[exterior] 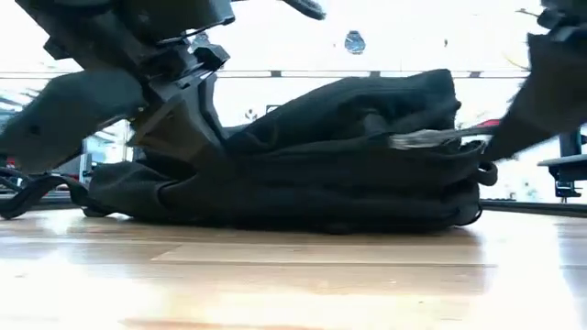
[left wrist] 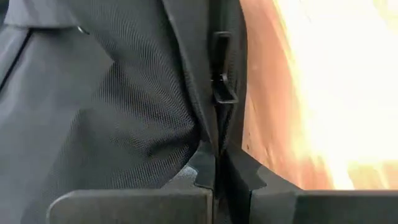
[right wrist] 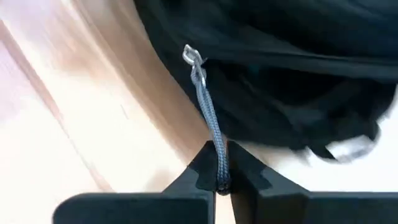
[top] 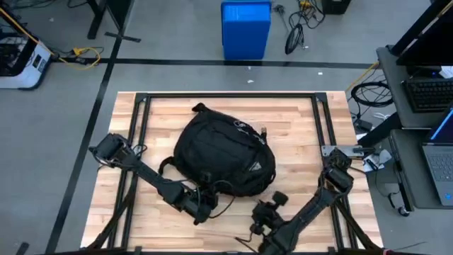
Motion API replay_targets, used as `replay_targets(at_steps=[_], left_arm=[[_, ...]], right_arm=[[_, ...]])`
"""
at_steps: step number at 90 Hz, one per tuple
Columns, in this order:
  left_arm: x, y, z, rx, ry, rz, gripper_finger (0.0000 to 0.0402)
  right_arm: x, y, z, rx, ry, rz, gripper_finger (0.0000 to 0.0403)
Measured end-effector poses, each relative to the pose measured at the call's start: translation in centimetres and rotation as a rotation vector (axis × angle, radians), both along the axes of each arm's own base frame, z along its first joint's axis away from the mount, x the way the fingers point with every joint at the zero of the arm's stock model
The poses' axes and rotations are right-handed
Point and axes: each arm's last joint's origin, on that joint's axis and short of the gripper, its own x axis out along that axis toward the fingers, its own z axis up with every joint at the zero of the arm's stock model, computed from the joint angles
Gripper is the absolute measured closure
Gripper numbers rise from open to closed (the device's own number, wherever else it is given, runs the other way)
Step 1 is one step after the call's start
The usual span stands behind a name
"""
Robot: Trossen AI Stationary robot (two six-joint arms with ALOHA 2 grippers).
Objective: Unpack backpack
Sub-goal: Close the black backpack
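Lying flat mid-table in the high view, backpack (top: 225,152) partly unzipped, nothing unpacked; left gripper (top: 205,205) at its near edge, right gripper (top: 267,212) just beside its near corner. Seen low: still bulging full, partly unzipped. Left wrist view: fingers pinched shut on a fabric fold (left wrist: 214,134) by a buckle. Right wrist view: clamped on the zipper cord (right wrist: 211,127), taut, ready for pulling.
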Motion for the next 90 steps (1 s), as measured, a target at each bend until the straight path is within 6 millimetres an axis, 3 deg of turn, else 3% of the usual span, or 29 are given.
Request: replay_targets(at_steps=[25, 42, 72, 90], left_arm=[[-1.2, -1.6, -0.1, 0.002, 0.011, -0.051, 0.0401], [-1.4, -2.1, -0.1, -0.096, -0.003, -0.012, 0.0386], [-1.1, -2.8, 0.8, -0.139, -0.066, -0.073, 0.0252], [-0.1, -3.9, 4.1, -0.189, -0.161, -0.106, 0.0176]], right_arm=[[-3.5, 1.6, 0.4, -0.02, 0.035, -0.062, 0.0403], [-4.9, 2.7, 1.1, -0.023, 0.042, -0.037, 0.0403], [-5.1, 3.5, 2.2, -0.004, 0.065, 0.021, 0.0403], [-5.5, 3.9, 2.3, -0.024, 0.017, 0.051, 0.0403]])
